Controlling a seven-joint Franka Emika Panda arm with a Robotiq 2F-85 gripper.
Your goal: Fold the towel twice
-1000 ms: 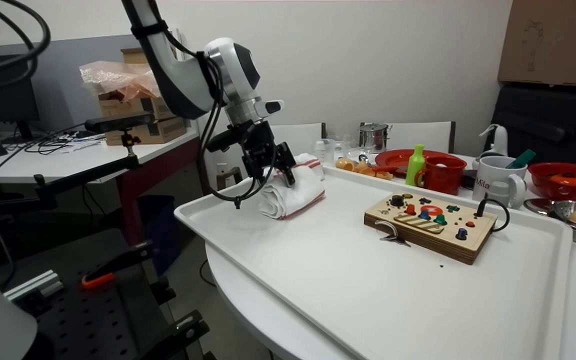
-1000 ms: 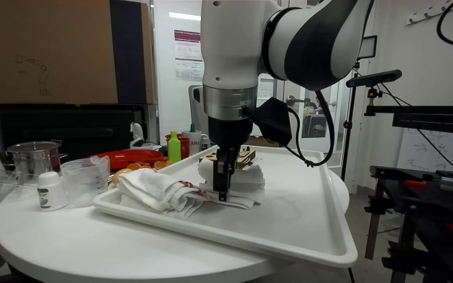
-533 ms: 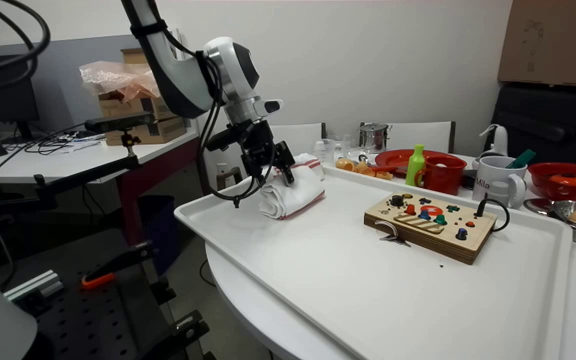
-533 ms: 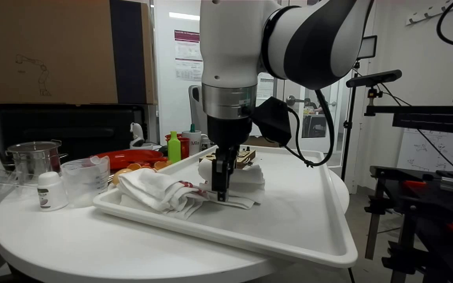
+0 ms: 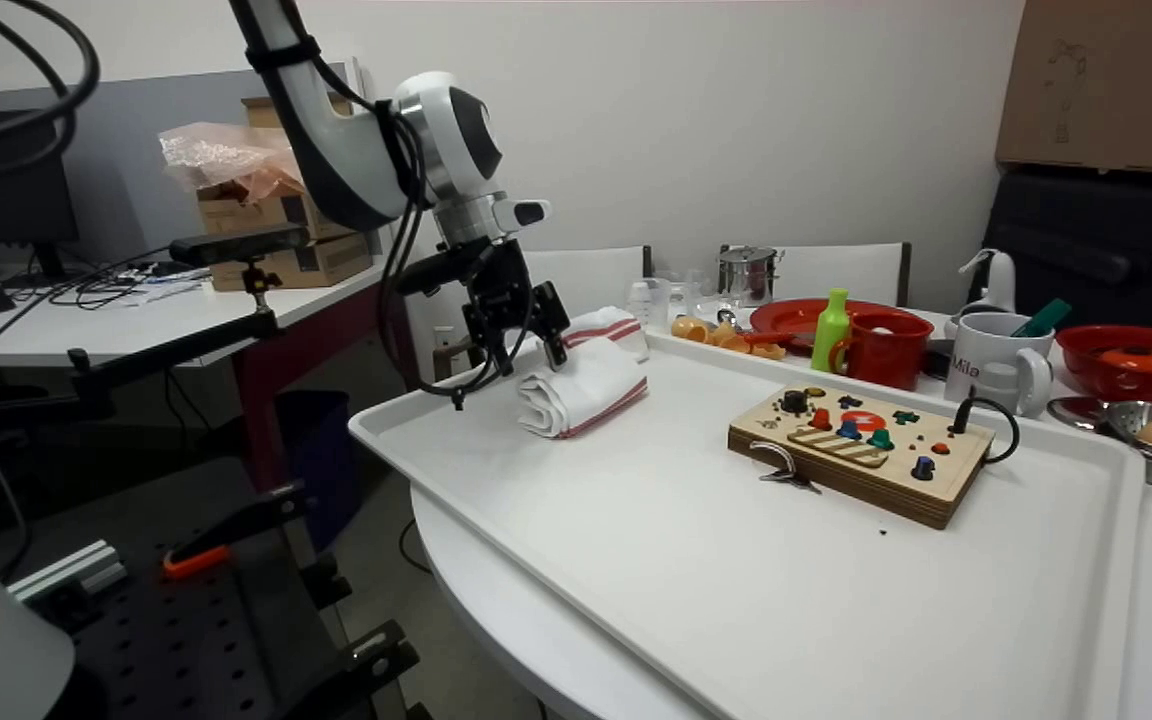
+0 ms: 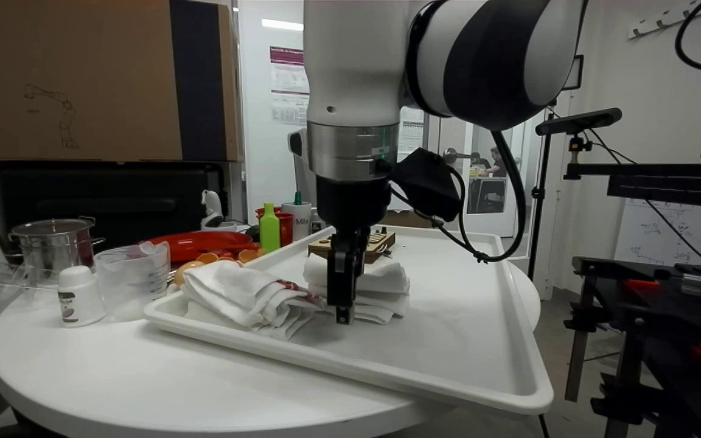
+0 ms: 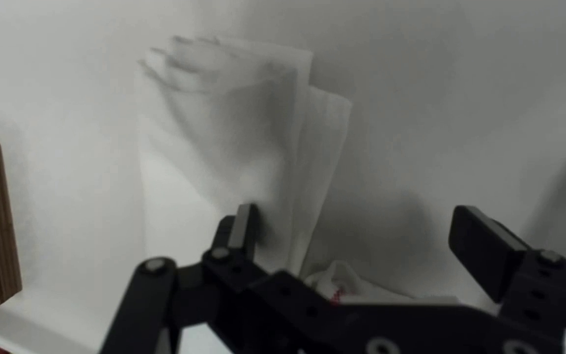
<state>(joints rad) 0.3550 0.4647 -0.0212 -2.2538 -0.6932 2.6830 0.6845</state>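
Pincer [image 7: 356, 214] draws back, jaws apart; towel [image 5: 586, 387] lies in layers near table [image 6: 113, 377] edge. At least 1 fold likely complete.

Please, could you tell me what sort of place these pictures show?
Probably a robotics lab or office: a robot arm, a big cardboard box with what looks like a robot drawing on it, and a monitor on a desk suggest this.

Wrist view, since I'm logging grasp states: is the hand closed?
No, the hand is open: its jaws stand wide apart.
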